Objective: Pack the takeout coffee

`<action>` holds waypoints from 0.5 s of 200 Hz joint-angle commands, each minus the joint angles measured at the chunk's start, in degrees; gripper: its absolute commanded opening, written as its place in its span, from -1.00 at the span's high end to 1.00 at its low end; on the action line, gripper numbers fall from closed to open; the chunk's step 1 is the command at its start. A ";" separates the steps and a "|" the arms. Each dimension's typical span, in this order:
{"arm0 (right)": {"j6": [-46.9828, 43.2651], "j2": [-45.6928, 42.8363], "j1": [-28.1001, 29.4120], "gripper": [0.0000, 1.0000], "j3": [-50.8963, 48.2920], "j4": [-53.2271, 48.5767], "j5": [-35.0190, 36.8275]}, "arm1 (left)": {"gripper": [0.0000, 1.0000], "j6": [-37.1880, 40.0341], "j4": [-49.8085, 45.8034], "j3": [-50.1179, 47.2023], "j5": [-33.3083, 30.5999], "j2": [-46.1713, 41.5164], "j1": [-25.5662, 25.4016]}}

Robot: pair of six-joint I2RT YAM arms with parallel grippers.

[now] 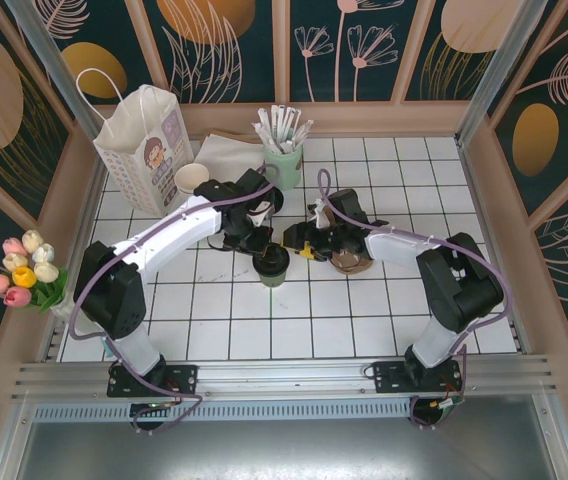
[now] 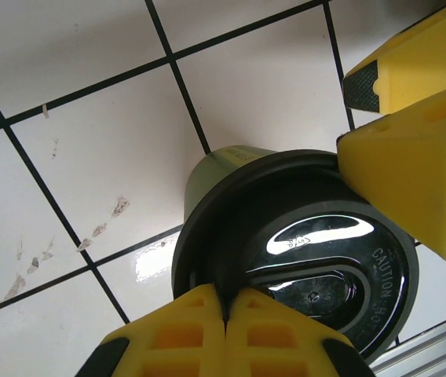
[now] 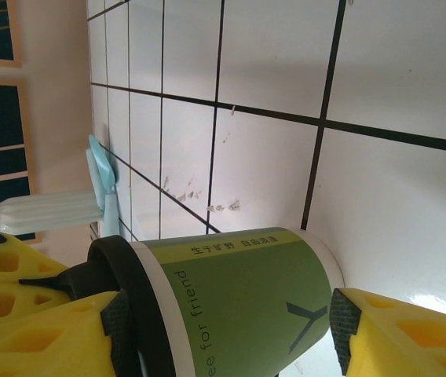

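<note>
Claw status: my left claw [image 2: 224,310] is closed with nothing between its fingers, and its tips sit over the near rim of the lid [image 2: 317,251]. Whether they press down cannot be determined. My right claw [image 3: 231,318] stands wide, and the cup [image 3: 239,290] is framed between its pads. Contact with the wall is not confirmed.

Location: the cup stands upright with its lid on, near the centre of the bench [image 1: 364,310], between both claws.

Handling, by judgement:
- The paper wall is thin and light and will buckle under a hard squeeze.
- Its fill level is hidden, so I treat it as full and keep it level.
- The glossy plastic lid is slippery and may pop off if it is used as a handle.
- The recommended hold is on the green wall just below the rim, where the lid stiffens it, with moderate force.

Surroundings:
- A brown item [image 1: 349,263] that I cannot identify lies just beside my right claw.
- Farther back stand a stack of cups [image 1: 190,178] and a mint holder of sticks [image 1: 284,165], with a white sheet [image 1: 229,150] between them.
- The paper bag [image 1: 144,145] stands at the far left corner with its handles up.
- Flowers [image 1: 24,270] lie well apart, at the left edge.

Obstructions: my left claw sits over the lid and blocks a straight lift. The stack of cups stands just to the right of the paper bag.
</note>
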 commanded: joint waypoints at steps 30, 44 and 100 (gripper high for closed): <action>-0.33 4.76 1.89 -0.37 -6.06 -2.66 6.51 | 1.00 -2.18 4.56 -9.17 1.81 2.52 -0.32; -1.28 4.31 2.52 -0.38 -5.76 -4.37 7.81 | 1.00 -2.96 4.92 -9.79 2.54 2.83 -0.30; 1.34 -5.90 3.08 -0.62 -4.17 2.12 11.85 | 1.00 -5.52 1.82 -4.49 -1.55 1.06 -0.37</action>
